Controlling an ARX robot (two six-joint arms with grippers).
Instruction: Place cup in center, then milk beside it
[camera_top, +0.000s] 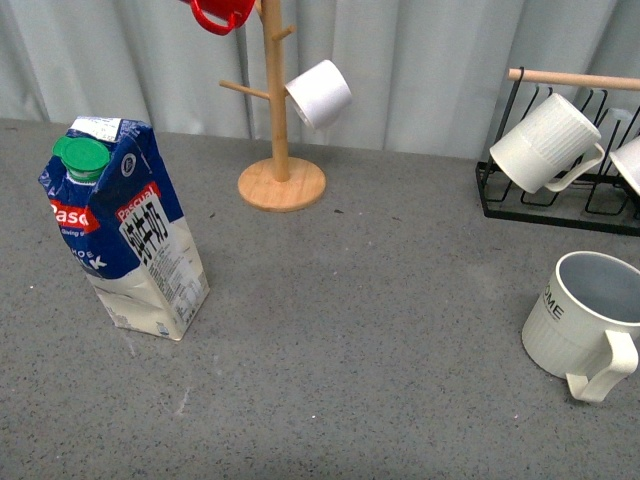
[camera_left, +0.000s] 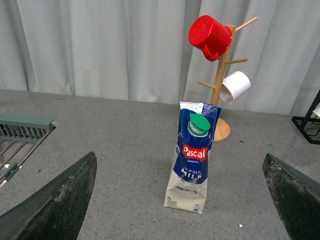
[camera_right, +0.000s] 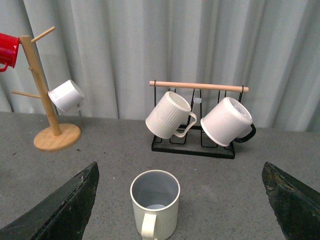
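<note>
The cup (camera_top: 575, 320), an off-white ribbed mug with dark lettering under the rim and a grey-blue inside, stands upright at the table's right edge, handle toward the front. The milk (camera_top: 130, 230), a tall blue-and-white carton with a green cap, stands at the left. Neither arm shows in the front view. My left gripper (camera_left: 179, 156) is open, its dark fingers (camera_left: 55, 205) spread wide, with the milk (camera_left: 192, 160) standing well ahead between them. My right gripper (camera_right: 180, 165) is also open and the cup (camera_right: 155, 205) sits ahead of it, handle facing the camera.
A wooden mug tree (camera_top: 280, 100) at the back centre carries a red mug (camera_top: 222, 12) and a small white cup (camera_top: 320, 93). A black wire rack (camera_top: 555, 195) at the back right holds white ribbed mugs (camera_top: 545, 143). A grey rack (camera_left: 25, 127) lies off the left side.
</note>
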